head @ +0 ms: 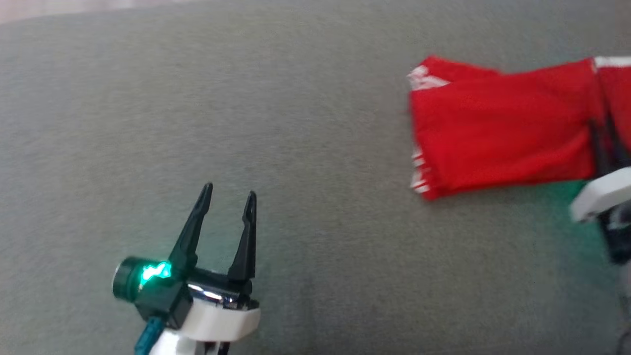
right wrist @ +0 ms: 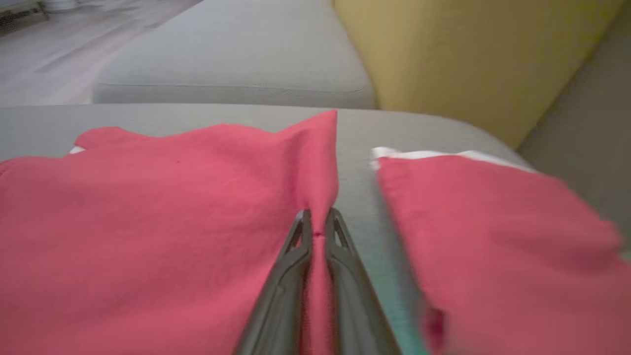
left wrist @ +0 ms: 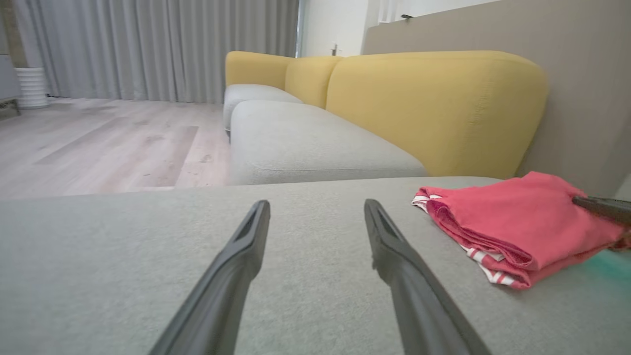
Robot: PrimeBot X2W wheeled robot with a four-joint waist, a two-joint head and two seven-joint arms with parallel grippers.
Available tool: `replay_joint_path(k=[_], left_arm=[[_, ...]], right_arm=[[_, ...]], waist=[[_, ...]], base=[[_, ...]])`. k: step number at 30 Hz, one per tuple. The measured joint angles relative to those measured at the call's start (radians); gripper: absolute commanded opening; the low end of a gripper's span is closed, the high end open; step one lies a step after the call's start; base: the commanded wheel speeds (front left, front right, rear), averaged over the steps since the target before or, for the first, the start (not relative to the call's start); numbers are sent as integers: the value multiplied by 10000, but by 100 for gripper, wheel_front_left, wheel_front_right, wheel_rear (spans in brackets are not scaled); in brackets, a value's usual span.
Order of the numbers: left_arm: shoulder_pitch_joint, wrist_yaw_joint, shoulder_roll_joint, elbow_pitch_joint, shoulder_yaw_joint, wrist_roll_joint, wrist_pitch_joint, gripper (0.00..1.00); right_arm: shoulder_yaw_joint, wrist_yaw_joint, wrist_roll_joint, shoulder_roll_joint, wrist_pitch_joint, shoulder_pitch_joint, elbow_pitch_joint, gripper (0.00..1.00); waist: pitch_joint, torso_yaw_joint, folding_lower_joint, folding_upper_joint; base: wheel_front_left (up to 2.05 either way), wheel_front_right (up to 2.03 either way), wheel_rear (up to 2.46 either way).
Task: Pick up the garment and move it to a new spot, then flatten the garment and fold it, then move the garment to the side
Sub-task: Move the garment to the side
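I have the right gripper (right wrist: pixel 320 213) closed on the garment (head: pixel 498 133), its two fingers pinching a raised ridge of red cloth between them. The left gripper (head: pixel 229 189) stands open and holds nothing. The garment lies folded on the grey seat (head: pixel 246 98), at the right of the scene and a little toward the far side. Its long axis runs left to right, and the striped hems are at its left end. The move to the side turns on this: the right arm is the one on the cloth, at the garment's right end, while the left gripper sits near and well apart to the left, with bare seat between it and the hems. I judge a drag or lift rightward is the right arm's job alone. The head view gives me that layout but blurs the grip. The right wrist view shows the pinch plainly, and also a strip of bare seat between the held part and another red flap on its right. I cannot tell whether the two join. The left wrist view shows the stacked layers edge-on.
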Motion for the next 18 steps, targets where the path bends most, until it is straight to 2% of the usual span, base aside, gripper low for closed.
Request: replay_joint_path(k=[5, 10, 11, 12, 13, 14, 18], left_arm=[[-300, -194, -12, -77, 244, 249, 0, 100], [-515, -353, -6, -98, 414, 527, 0, 100], [-571, -359, -2, -100, 437, 573, 0, 100], [-622, -399, -2, -107, 456, 587, 0, 100], [-678, -435, 0, -105, 477, 589, 0, 100], [-741, -441, 0, -105, 499, 596, 0, 100], [-938, -497, 2, 0, 562, 650, 0, 100]], right_arm=[[-802, 0, -142, -853, 303, -135, -734, 0], [-1981, 0, -487, -1356, 857, -139, -1802, 0], [-2242, 0, -566, -1455, 959, -140, -1992, 5], [-2468, 0, -642, -1567, 1060, -140, -2148, 22], [-2713, 0, -744, -1638, 1137, -140, -2324, 69], [-3012, 0, -894, -1636, 1179, -140, -2556, 100], [-3737, 0, -1893, -1206, 1062, -150, -3513, 100]], waist=[[486, -553, 0, 0], [982, -889, 0, 0], [1087, -929, 1, 0], [1192, -959, 0, 0], [1295, -977, 0, 0], [1388, -987, 1, 0], [1498, -908, 2, 0]], base=[[0, 0, 0], [0, 0, 0], [0, 0, 0], [0, 0, 0], [0, 0, 0], [0, 0, 0], [0, 0, 0]])
